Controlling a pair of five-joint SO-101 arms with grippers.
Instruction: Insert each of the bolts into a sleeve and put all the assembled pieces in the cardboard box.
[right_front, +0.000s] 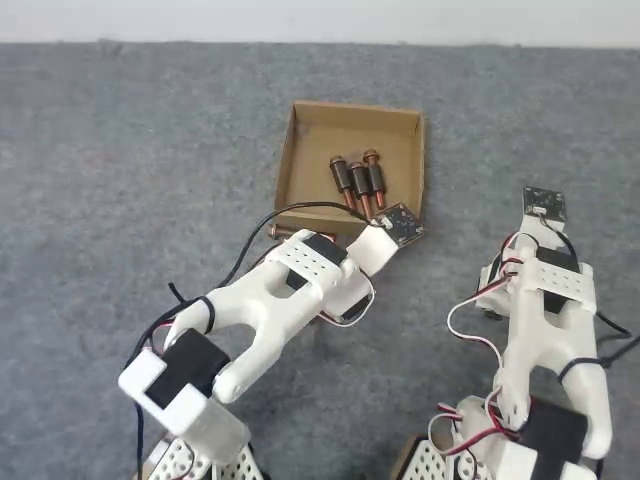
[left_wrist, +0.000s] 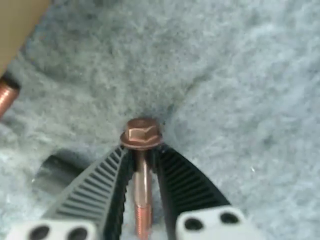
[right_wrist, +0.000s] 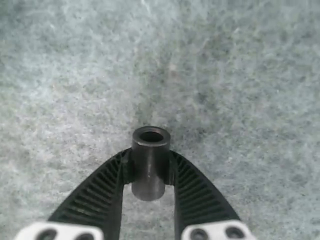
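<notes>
My left gripper (left_wrist: 141, 150) is shut on a copper bolt (left_wrist: 141, 134), its hex head past the fingertips and its threaded shank between the ribbed fingers (left_wrist: 102, 180), low over the grey carpet. My right gripper (right_wrist: 150, 159) is shut on a dark sleeve (right_wrist: 150, 150), held upright with its bore showing. The cardboard box (right_front: 300, 125) lies at the back centre with three assembled pieces (right_front: 358, 180) inside. The left arm (right_front: 310, 275) stretches toward the box's near wall. The right arm (right_front: 545, 290) stands to the right of the box.
Another copper bolt (right_front: 278, 231) lies on the carpet just outside the box's near-left corner; its end (left_wrist: 6, 97) is beside the box wall (left_wrist: 20, 20) in the left wrist view. Open grey carpet (right_front: 120, 150) spreads left of the box and between the arms.
</notes>
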